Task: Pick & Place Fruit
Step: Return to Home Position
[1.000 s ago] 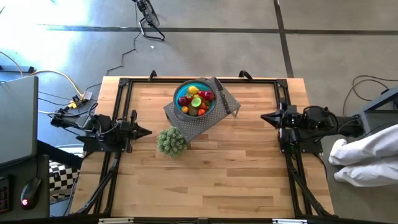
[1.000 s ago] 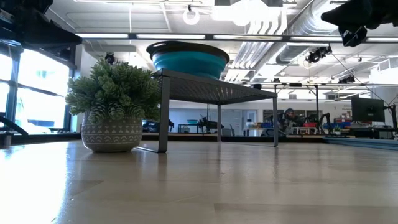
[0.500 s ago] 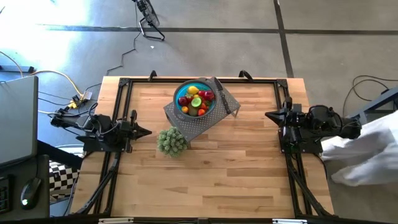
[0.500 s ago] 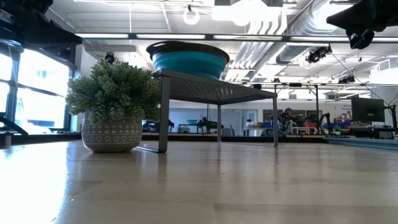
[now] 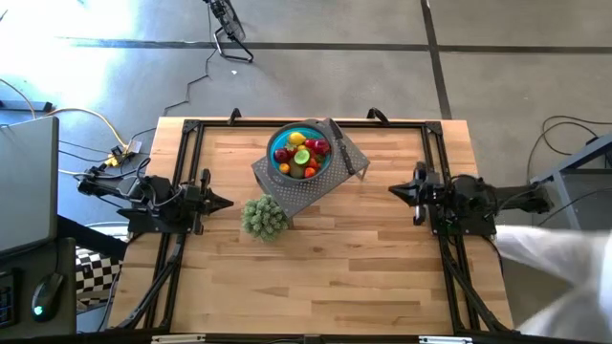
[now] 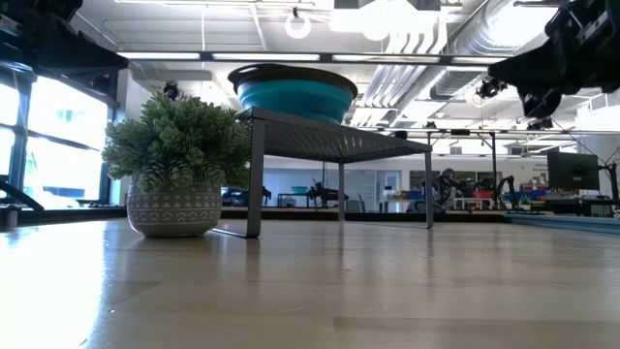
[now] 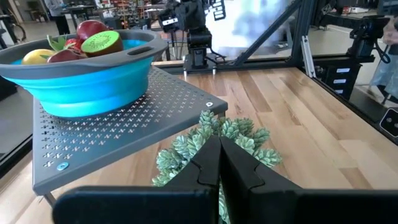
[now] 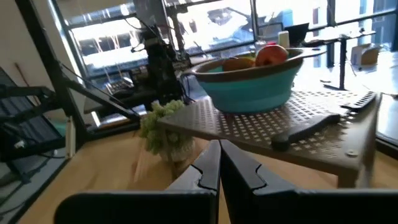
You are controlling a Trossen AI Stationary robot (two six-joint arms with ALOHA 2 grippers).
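The fruit (image 5: 301,153), several small red, yellow, orange and green pieces, lies in a blue bowl (image 5: 281,167) that stands on a grey perforated stand (image 5: 308,186) at the table's far middle. In the left wrist view the fruit (image 7: 87,43) shows above the bowl's rim. My left gripper (image 5: 228,202) hovers shut at the table's left side, pointing level toward the middle. My right gripper (image 5: 392,191) hovers shut at the right side, pointing level at the stand. Neither touches anything.
A black-handled knife (image 5: 349,158) lies on the stand beside the bowl. A small potted plant (image 5: 264,217) stands on the table near the stand's left corner. A black frame (image 5: 182,143) runs along the table's edges. A white sleeve (image 5: 555,277) shows at the right.
My right gripper has sunk and come a little toward the table's middle, staying shut and level. The white sleeve at the right has shifted toward the near edge.
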